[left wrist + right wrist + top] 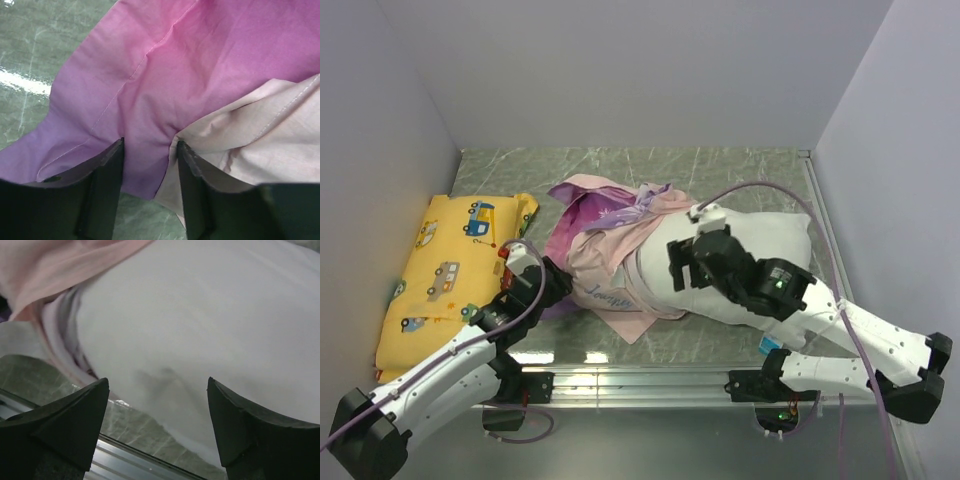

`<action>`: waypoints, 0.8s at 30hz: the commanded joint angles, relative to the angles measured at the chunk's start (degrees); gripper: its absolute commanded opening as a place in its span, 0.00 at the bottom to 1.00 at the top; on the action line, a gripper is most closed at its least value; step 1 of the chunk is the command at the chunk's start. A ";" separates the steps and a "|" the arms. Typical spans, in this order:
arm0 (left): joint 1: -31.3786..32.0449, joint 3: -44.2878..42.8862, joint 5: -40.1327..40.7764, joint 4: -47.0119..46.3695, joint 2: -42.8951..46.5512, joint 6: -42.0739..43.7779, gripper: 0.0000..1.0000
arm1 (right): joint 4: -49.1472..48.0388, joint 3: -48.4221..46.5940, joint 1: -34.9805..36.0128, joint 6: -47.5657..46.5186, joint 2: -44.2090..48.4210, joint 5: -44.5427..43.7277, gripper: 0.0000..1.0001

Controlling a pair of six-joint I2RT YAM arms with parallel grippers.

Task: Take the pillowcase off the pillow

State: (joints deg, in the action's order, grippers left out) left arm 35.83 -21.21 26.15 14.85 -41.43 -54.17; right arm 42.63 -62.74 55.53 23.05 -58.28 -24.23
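The white pillow (765, 245) lies across the middle right of the table, its right part bare. The pillowcase (610, 235), purple-pink with a pale pink reverse, is bunched over the pillow's left end and spreads onto the table. My left gripper (552, 280) is at the pillowcase's near left edge. In the left wrist view, the gripper (150, 142) has its jaws half open and straddles a purple fold of the pillowcase (175, 65). My right gripper (685, 262) hovers wide open over the pillow's near side. The right wrist view shows this gripper (157, 382), the pillow (200, 315) and the pillowcase (50, 270).
A yellow vehicle-print pillow (445, 270) lies along the left wall. Grey walls enclose the green marbled table (620, 165) on three sides. A metal rail (640, 378) runs along the near edge, also seen in the right wrist view (130, 460).
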 commanded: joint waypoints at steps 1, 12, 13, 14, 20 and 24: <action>0.11 0.21 -1.37 -2.64 -0.75 0.38 0.49 | 4.56 -0.29 7.38 3.66 -3.15 -8.89 0.88; 0.20 -4.36 -2.59 -1.06 -1.82 2.75 0.01 | 6.05 4.50 11.53 16.58 -15.90 -26.56 0.11; 0.20 -5.15 -2.77 0.34 -0.51 3.19 0.00 | 8.23 2.82 11.53 16.50 -15.55 -27.44 0.06; 0.29 -7.68 -3.12 1.57 0.38 3.98 0.01 | 8.34 1.15 11.45 15.37 -13.72 -26.49 0.05; 0.55 -25.93 -9.00 10.80 5.66 8.90 0.01 | 9.05 -19.83 11.97 3.78 -1.95 -12.72 0.00; 0.55 -39.41 -11.82 13.79 -0.83 11.98 0.04 | 10.98 -29.34 4.56 -0.80 -2.44 -8.56 0.11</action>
State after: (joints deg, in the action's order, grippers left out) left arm 36.14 -51.53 19.09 27.77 -38.96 -46.37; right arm 55.96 -83.18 65.30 26.89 -63.24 -35.59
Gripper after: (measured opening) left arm 0.027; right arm 0.099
